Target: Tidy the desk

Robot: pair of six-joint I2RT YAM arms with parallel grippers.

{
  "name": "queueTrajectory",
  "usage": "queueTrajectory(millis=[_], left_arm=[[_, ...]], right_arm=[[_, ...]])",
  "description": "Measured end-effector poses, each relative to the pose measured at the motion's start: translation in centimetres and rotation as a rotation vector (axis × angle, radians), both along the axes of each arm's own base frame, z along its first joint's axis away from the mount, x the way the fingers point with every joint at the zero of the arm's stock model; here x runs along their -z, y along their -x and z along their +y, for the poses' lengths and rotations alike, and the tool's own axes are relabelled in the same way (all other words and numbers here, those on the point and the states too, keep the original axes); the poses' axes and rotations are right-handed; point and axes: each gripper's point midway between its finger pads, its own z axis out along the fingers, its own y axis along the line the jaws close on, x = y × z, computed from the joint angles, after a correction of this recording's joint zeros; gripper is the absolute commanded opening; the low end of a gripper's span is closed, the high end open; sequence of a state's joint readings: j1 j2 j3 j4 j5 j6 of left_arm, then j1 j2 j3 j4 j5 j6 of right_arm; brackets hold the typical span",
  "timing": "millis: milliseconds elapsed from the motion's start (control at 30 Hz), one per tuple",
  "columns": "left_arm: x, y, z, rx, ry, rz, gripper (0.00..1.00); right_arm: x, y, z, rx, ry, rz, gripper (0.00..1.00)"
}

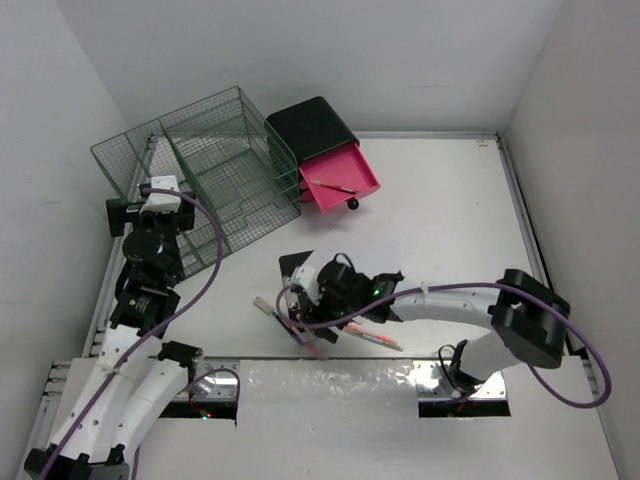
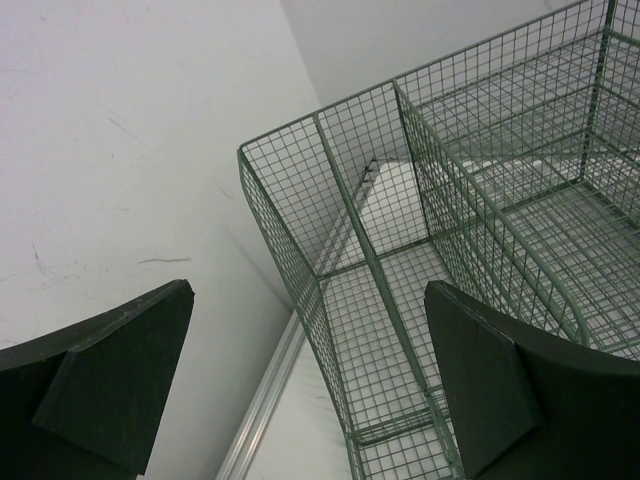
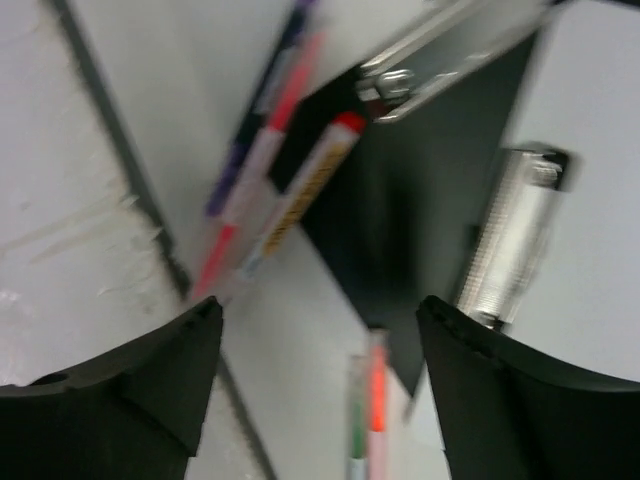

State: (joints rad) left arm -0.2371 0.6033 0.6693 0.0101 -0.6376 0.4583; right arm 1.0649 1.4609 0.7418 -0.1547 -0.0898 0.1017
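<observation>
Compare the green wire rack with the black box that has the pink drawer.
The green wire rack is open see-through mesh; the black box is solid. The rack is clearly larger than the box. The rack's compartments look empty, while the box's pink drawer is pulled out with a thin pen-like thing inside. Both stand side by side along the back of the desk.

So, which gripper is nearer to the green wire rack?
Left. The left gripper is at the near left side of the green wire rack; the right gripper hovers over pens on the desk, far from the rack.
</observation>
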Motion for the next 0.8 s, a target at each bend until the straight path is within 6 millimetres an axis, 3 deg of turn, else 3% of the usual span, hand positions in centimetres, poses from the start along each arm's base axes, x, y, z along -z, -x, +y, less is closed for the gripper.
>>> queueTrajectory(millis=[100, 200, 300, 433, 567, 800], left_arm=[[-0.2, 0.2, 0.0, 0.004, 0.005, -0.008, 0.99], [-0.2, 0.3, 0.0, 0.005, 0.008, -0.012, 1.0], [-0.2, 0.3, 0.0, 0.004, 0.011, -0.014, 1.0], [-0.3, 0.4, 0.0, 0.004, 0.013, -0.02, 1.0], [-0.2, 0.4, 0.0, 0.003, 0.013, -0.018, 1.0], [-0.2, 0.4, 0.0, 0.003, 0.013, -0.018, 1.0]], right_arm=[[1.4, 2.2, 1.0, -0.057, 0.04, 0.038, 0.69], [2.5, 2.7, 1.3, -0.054, 0.065, 0.061, 0.62], [3.5, 2.6, 1.3, -0.03, 0.081, 0.076, 0.54], [4.8, 2.3, 1.7, -0.008, 0.113, 0.092, 0.5], [4.5, 1.4, 3.1, 0.003, 0.095, 0.08, 0.45], [5.0, 0.0, 1.9, 0.096, 0.15, 0.026, 0.24]])
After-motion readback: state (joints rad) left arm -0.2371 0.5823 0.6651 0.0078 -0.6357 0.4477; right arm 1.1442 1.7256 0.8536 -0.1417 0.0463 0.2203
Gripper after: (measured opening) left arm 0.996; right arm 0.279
